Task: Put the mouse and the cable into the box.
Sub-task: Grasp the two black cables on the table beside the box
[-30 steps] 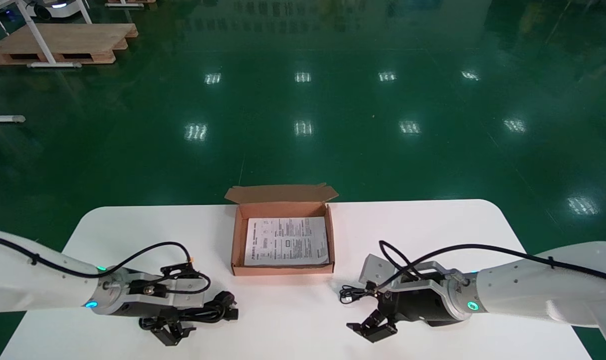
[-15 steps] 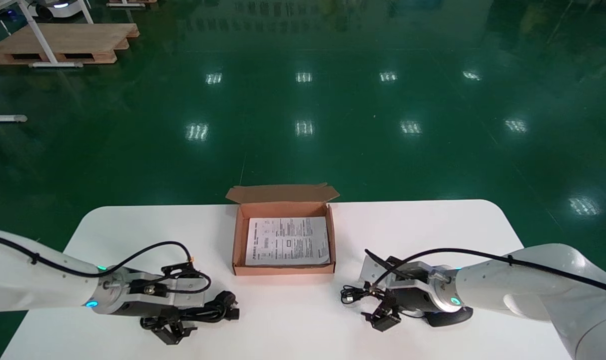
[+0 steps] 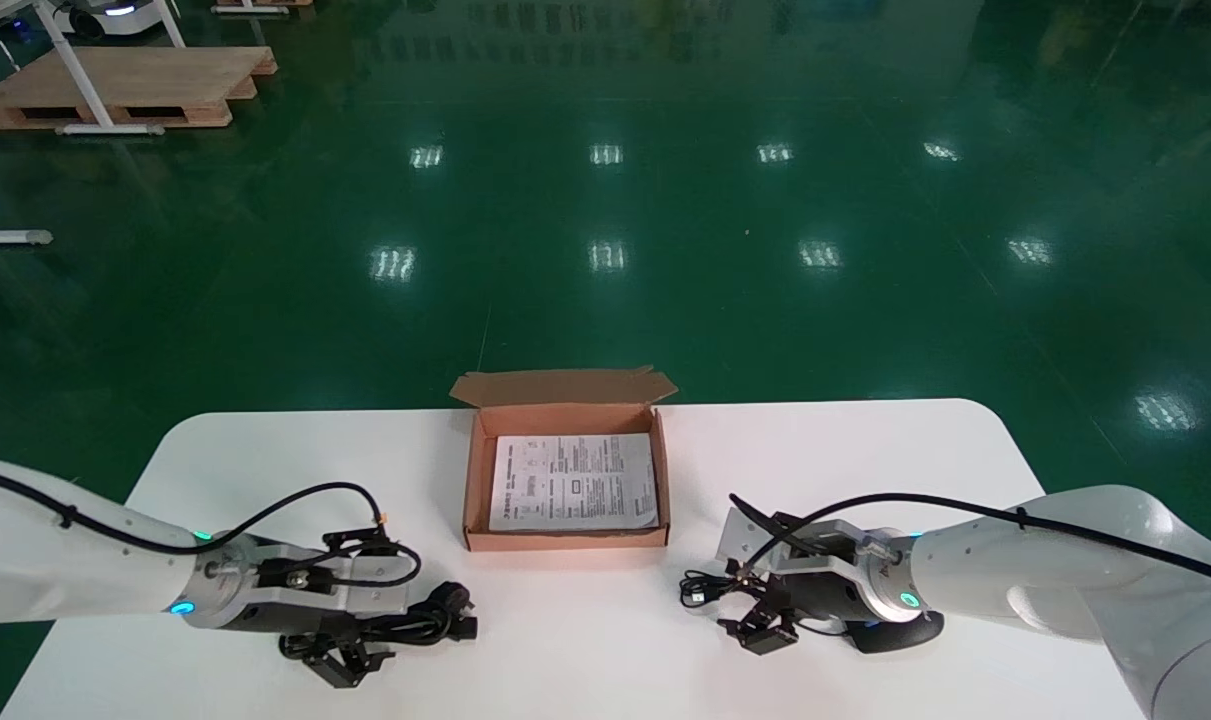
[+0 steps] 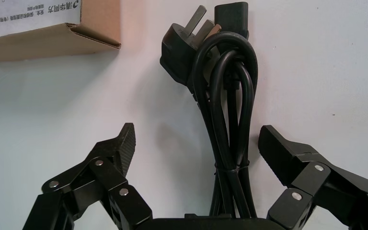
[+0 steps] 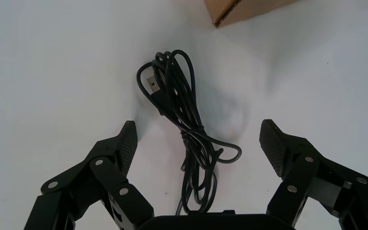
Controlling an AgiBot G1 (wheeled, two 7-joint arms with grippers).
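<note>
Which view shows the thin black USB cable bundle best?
Right wrist view: the thin black USB cable bundle lies close-up between the fingers of the open right gripper, plug visible. Head view shows it small, beside that gripper. Left wrist view misses it.

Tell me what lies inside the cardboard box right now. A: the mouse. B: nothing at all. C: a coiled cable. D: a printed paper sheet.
D: the box holds only a printed sheet; the mouse, thin cable and power cord lie outside on the table, by the open left gripper and right gripper.
</note>
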